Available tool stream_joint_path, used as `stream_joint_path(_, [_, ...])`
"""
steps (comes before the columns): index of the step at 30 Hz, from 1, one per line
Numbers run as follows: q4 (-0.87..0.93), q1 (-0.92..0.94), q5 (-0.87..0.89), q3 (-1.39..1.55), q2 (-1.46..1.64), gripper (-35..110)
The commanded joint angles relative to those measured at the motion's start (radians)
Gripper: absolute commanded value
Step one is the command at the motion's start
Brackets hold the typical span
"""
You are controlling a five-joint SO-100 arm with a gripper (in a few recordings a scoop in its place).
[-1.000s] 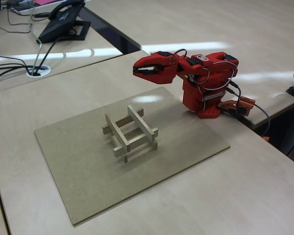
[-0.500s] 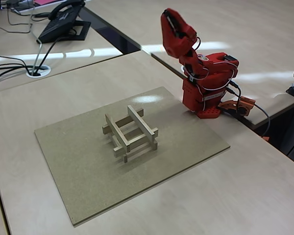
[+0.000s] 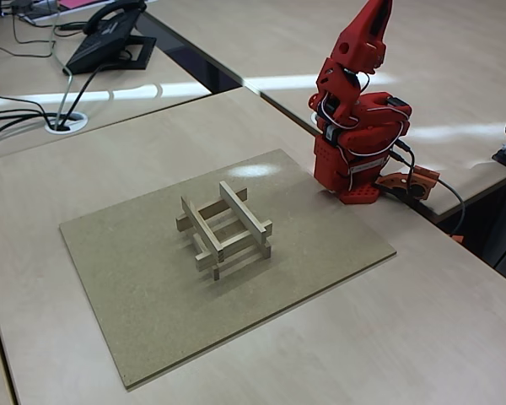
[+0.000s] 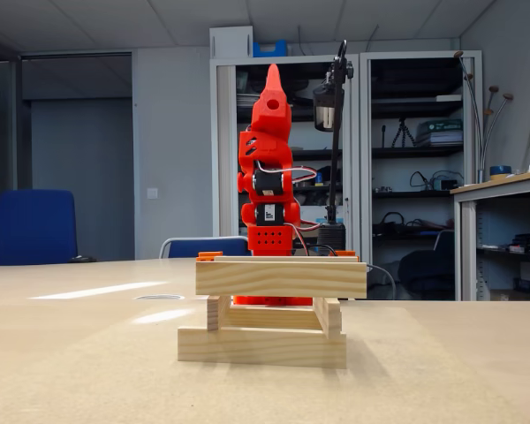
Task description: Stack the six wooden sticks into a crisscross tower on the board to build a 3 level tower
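The tower [image 3: 223,228] of pale wooden sticks stands near the middle of the brownish board [image 3: 135,278], three crossed levels of two sticks each. Seen from table height, the tower [image 4: 274,314] rises on the board [image 4: 88,371] with the top stick lying crosswise. My red arm is folded upright over its base at the board's far right corner. The gripper [image 3: 378,10] points straight up, shut and holding nothing, well away from the sticks. From the low angle the gripper [image 4: 272,75] rises behind the tower as a closed point.
A black desk phone [image 3: 110,34] and cables [image 3: 25,118] lie on the far left desk. An orange part with a cable [image 3: 415,181] sits beside the arm's base [image 3: 354,177]. A gap between desks runs behind the arm. A black stand [image 4: 334,132] rises behind it.
The arm has swung up from reaching level to the left above the board's far edge to standing upright over its base. The tower has not moved.
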Motion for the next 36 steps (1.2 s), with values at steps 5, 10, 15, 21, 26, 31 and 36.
stream_joint_path(5, [-0.110, -0.003, 0.035, 0.002, -0.005, 0])
stream_joint_path(10, [-0.110, -0.003, 0.035, 0.002, -0.005, 0])
stream_joint_path(15, [-0.110, -0.003, 0.037, 0.002, -0.005, 0])
stream_joint_path(21, [-0.110, -0.003, 0.038, 0.002, -0.005, 0])
stream_joint_path(26, [-0.110, -0.003, 0.038, 0.002, -0.005, 0])
stream_joint_path(31, [-0.110, -0.003, 0.038, 0.002, -0.005, 0])
stream_joint_path(36, [-0.110, -0.003, 0.038, 0.002, -0.005, 0])
